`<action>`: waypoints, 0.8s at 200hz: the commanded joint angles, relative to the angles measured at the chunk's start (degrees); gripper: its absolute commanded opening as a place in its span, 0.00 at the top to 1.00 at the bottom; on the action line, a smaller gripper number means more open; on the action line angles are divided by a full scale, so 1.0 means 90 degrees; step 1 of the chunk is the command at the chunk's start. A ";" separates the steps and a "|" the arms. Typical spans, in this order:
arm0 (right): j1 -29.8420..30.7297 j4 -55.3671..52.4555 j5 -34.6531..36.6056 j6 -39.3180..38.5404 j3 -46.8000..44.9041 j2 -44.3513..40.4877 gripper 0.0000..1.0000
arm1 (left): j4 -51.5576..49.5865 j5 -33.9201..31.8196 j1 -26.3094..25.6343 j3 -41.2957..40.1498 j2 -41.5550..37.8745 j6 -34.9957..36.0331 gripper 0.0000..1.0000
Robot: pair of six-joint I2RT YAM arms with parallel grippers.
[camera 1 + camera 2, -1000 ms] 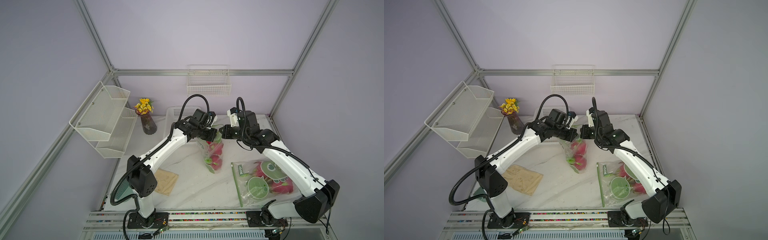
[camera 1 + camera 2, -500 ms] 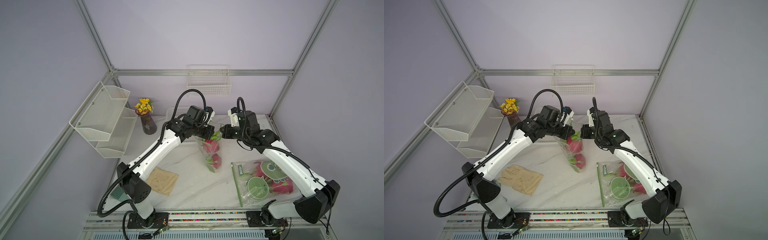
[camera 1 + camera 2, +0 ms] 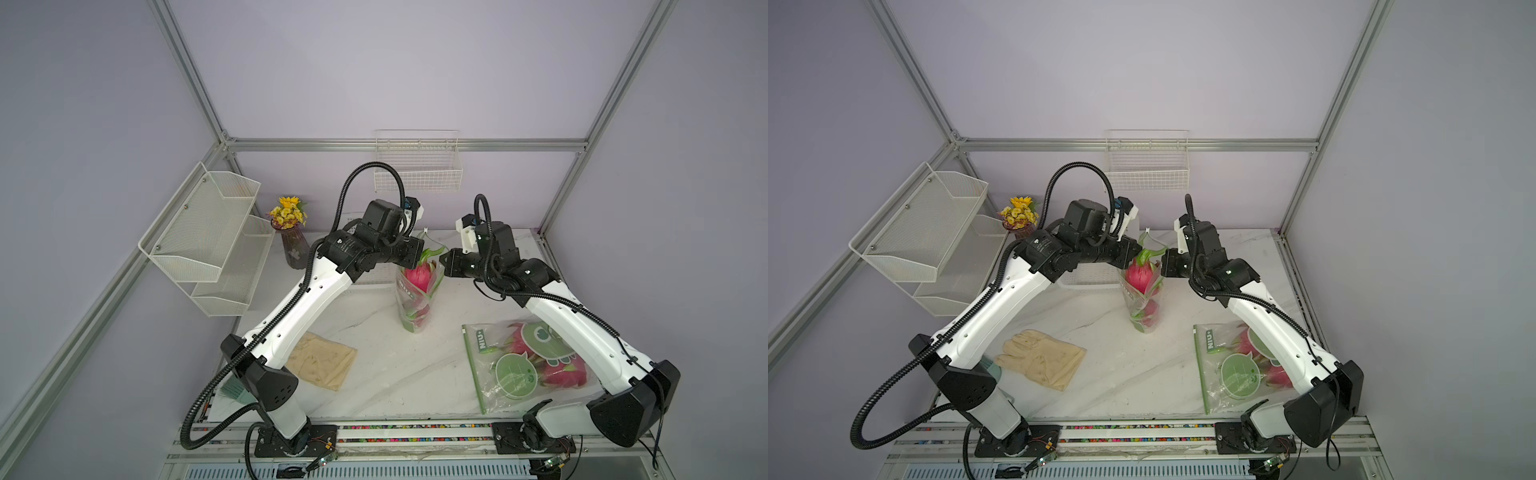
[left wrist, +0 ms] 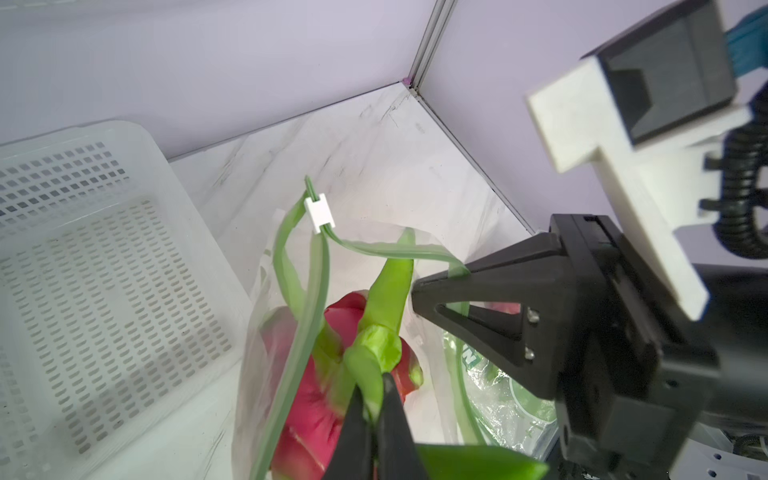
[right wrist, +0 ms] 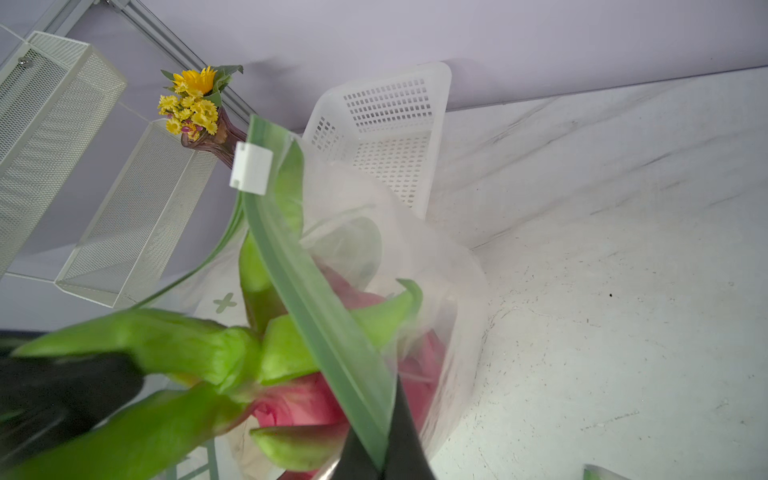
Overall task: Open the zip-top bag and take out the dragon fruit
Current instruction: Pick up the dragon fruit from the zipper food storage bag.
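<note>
While the zip-top bag [image 3: 415, 309] hangs above the middle of the marble-patterned table [image 3: 386, 374] with its mouth open, the left gripper [image 4: 373, 409] is clenched on the green leafy tip [image 4: 374, 345] of the upper dragon fruit [image 3: 419, 277]. That fruit sits partly out of the mouth. The right gripper [image 5: 380, 449] is clamped on the bag's green zip strip [image 5: 316, 299] at the opposite side.

The step in hand appears to be drawing this fruit out. It calls for a slow pull along the bag's length while the right arm pins the rim down, so the film does not ride up. The leafy tip is a thin hold and may slip or tear. The strip crossing the fruit could snag its scales. A second dragon fruit [image 3: 1148, 311] lies lower in the bag.
</note>
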 commanded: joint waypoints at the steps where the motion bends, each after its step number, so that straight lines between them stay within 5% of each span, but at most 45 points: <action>1: 0.0035 0.0096 0.0068 0.0038 -0.0036 -0.0170 1.00 | 0.0349 0.0006 -0.0026 0.0427 -0.0384 0.0170 1.00; 160: 0.0035 0.0134 0.0107 0.0070 0.0070 0.0075 1.00 | 0.0472 -0.0313 -0.0019 0.1440 -0.0610 0.0317 1.00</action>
